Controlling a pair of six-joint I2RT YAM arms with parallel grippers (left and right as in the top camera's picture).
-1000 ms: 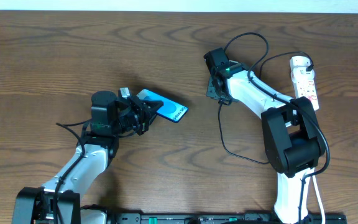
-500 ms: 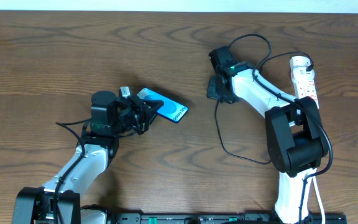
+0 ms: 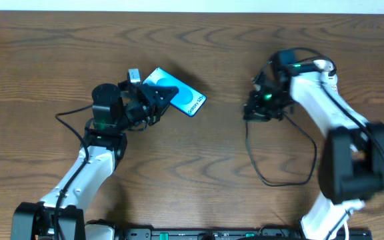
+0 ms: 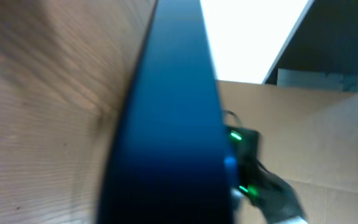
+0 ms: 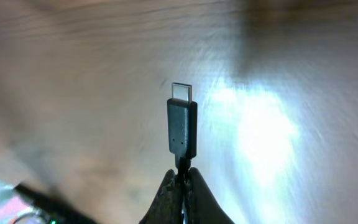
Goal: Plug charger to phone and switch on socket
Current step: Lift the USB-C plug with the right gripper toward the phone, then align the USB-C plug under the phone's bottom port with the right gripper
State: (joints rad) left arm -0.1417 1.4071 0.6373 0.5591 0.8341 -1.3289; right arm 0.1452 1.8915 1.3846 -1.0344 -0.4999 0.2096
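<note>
The phone [image 3: 177, 94], blue-teal screen up, is held at its left end by my left gripper [image 3: 153, 101], tilted off the table. In the left wrist view the phone [image 4: 166, 124] fills the middle as a dark blue edge. My right gripper [image 3: 251, 111] is shut on the charger cable just behind its small black plug [image 5: 182, 127], which points ahead with its metal tip bare. The black cable [image 3: 272, 177] loops down over the table. The white power strip [image 3: 320, 67] is mostly hidden behind the right arm.
Brown wooden table [image 3: 45, 60]. A black rail [image 3: 199, 233] runs along the front edge. A cardboard wall [image 4: 316, 137] and the right arm's green lights show beyond the phone in the left wrist view.
My right arm has swung right and toward the front with the plug, away from the phone. My left gripper has lifted and turned the phone slightly up and right.
</note>
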